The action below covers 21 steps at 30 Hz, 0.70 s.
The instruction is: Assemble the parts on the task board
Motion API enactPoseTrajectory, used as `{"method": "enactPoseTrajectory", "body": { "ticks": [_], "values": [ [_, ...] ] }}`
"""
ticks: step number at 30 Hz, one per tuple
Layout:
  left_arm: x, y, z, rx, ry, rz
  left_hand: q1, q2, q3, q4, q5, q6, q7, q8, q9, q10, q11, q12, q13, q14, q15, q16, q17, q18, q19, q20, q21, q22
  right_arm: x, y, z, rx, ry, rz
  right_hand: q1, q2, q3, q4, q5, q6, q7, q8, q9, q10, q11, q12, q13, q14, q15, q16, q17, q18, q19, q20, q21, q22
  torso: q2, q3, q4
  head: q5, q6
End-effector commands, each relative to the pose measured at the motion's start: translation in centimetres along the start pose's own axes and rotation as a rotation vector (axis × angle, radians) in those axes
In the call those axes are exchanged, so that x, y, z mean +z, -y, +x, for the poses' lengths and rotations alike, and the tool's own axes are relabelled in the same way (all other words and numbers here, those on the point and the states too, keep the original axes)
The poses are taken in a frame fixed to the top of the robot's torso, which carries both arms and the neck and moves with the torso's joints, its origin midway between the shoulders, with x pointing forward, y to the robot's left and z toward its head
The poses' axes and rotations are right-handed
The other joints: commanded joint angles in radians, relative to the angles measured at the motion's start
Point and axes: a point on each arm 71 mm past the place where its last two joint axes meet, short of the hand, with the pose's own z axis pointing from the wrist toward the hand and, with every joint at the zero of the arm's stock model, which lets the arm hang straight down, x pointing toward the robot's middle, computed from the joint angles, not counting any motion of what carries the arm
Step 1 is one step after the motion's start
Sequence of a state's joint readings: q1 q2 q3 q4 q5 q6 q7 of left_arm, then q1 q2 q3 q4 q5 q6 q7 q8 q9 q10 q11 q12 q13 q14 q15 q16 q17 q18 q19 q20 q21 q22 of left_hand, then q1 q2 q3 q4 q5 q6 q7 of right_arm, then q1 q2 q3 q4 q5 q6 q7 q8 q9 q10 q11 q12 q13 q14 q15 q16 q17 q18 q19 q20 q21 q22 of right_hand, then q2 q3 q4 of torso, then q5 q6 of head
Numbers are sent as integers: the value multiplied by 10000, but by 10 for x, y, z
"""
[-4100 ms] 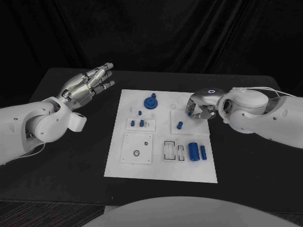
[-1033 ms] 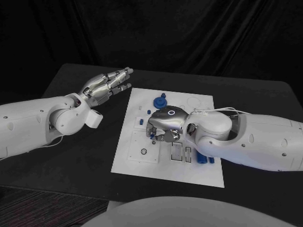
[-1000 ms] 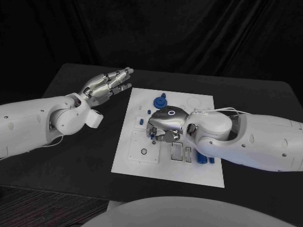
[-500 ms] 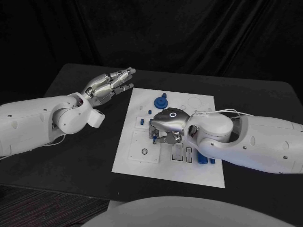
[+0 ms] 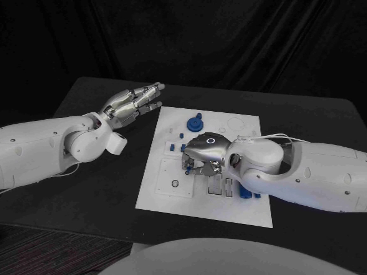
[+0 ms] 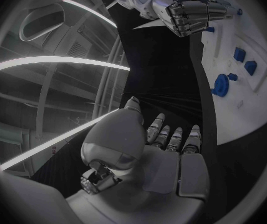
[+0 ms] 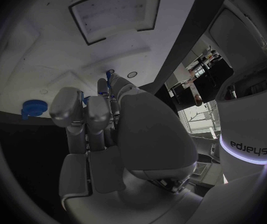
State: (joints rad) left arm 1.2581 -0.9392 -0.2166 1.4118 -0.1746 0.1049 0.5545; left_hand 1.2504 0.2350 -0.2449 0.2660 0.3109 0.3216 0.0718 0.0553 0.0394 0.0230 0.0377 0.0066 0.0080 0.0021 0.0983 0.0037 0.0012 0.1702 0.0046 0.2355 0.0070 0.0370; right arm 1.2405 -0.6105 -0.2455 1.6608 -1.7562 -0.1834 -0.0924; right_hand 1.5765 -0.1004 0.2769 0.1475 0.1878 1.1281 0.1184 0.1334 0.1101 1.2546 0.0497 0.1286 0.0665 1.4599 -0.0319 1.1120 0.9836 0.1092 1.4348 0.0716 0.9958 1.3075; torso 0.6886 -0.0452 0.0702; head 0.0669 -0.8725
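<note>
Parts [image 5: 196, 122] lie on the task board [image 5: 245, 208] mid-table; your right hand [image 5: 204, 154] hovers low over the board's middle, fingers curled round a small blue peg [image 7: 108, 80], upright, long axis pointing down at the board; your left hand [image 5: 132, 102] stays off the board's far-left corner, fingers extended, holding nothing.

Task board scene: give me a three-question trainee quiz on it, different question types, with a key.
1. True or false: the left robot hand holds a blue part.
2. Which robot hand is over the task board? A) left B) right
3. Fill in: the round blue knob-like part stands near the board's ____ edge (far or near).

Key: 1 false; 2 B; 3 far.
</note>
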Motion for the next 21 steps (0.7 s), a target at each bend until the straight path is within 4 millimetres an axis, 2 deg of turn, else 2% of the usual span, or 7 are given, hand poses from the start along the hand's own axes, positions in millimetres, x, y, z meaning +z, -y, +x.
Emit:
{"method": "enactPoseTrajectory", "body": {
  "ticks": [1, 21],
  "values": [
    [1, 0, 2, -172, -116, 111, 87, 39, 1, -40, 38, 47, 45, 65, 16, -20, 33, 50, -3, -21, 82, -37, -12, 109, 39, 39, 15, 10, 0, -1, 3, -32, -27, 108, 37, -29, 9, -38, -68, 20, -24, -15, 14, 85, -5, -40, 12, 59, 20, -21, -10, -165, -32, 21, 7, 1417, -4, -2, -13, 20, -1],
    [1, -2, 1, -188, -149, 6, 96, 49, 6, -52, 47, 123, 56, 88, 27, -30, 40, 46, -6, -21, 89, -37, -12, 109, 42, 46, 16, 15, 1, -3, 8, 83, -27, 128, 22, -37, 0, -32, -96, 45, -31, -16, 10, 129, -15, -40, 19, 56, 14, -38, -34, -162, -38, 19, 6, 1415, 0, -6, 3, 44, -1]
  ]
}}
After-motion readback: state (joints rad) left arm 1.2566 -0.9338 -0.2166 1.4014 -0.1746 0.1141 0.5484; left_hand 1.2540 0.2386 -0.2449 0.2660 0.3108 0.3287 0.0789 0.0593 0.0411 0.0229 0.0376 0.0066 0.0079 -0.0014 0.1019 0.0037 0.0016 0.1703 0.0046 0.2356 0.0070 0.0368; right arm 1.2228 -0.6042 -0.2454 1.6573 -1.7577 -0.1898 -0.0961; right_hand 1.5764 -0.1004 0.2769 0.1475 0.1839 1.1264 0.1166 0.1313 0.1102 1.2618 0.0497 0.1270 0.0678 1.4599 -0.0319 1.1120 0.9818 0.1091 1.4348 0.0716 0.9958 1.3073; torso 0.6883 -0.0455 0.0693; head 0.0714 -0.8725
